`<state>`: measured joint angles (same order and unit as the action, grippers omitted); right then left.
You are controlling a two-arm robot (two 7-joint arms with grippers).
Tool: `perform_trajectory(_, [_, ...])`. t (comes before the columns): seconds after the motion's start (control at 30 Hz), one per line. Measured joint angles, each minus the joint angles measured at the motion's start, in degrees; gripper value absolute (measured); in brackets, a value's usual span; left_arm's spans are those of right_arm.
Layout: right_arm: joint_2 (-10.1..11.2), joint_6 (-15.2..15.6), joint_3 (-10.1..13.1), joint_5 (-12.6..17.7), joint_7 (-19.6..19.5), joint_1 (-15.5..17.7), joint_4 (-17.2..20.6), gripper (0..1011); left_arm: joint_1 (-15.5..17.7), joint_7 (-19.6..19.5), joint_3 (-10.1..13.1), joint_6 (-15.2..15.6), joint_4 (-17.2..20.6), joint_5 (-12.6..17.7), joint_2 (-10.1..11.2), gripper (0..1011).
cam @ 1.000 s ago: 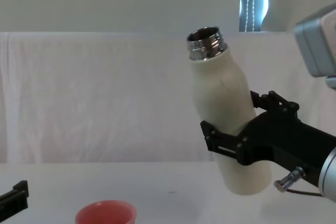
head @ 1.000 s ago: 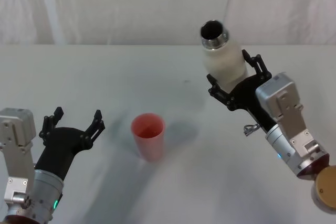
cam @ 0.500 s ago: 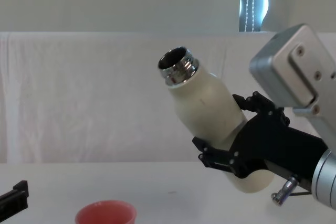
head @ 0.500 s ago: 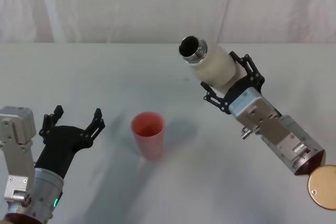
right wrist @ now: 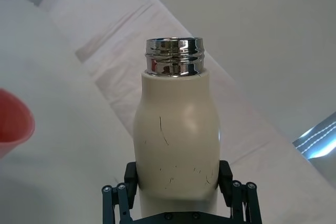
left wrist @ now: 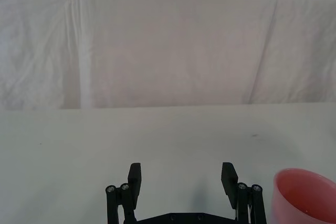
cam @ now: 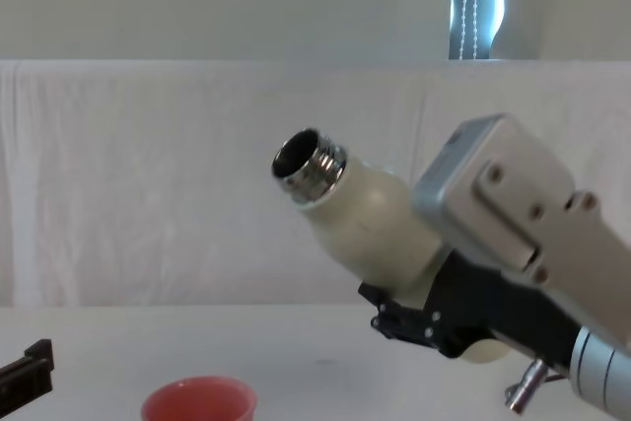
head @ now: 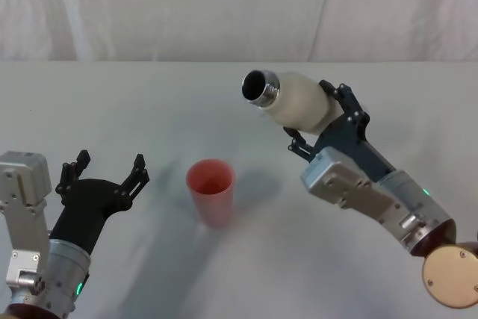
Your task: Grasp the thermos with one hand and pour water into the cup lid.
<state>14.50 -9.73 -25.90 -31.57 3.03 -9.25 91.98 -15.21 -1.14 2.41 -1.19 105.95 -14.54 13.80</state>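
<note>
The left gripper (head: 104, 172) sits low at the near left of the table (head: 149, 102), fingers spread wide with nothing between them. In the left wrist view the same gripper (left wrist: 181, 174) hovers just above the white tabletop, and the cup (left wrist: 307, 193) stands beside it, apart from the fingers.

The pink cup (head: 211, 192) stands upright on the table near the middle, between the two arms and touched by neither. In the chest view its rim (cam: 199, 399) shows at the lower edge, open end up.

The right gripper (head: 323, 119) is raised above the table to the right of the cup, its fingers clamped on the lower body of the bottle (head: 297, 101). The right wrist view shows the black fingers (right wrist: 131, 177) pressed to both sides of the cream body (right wrist: 176, 140).

The bottle (cam: 370, 224) is held off the table and steeply tilted, its open steel neck (cam: 308, 165) pointing up and toward the robot's left. The mouth lies higher than the cup and to its right, not over it.

Behind the table hangs a white cloth backdrop (head: 224, 5).
</note>
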Motion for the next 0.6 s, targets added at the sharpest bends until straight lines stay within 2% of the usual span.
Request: perform_trajectory(0.6, [1.83, 1.5, -4.44, -11.43, -4.75, -1.31, -2.34, 951, 0.0, 0.0, 0.0, 0.0, 0.0, 0.0, 0.0, 1001])
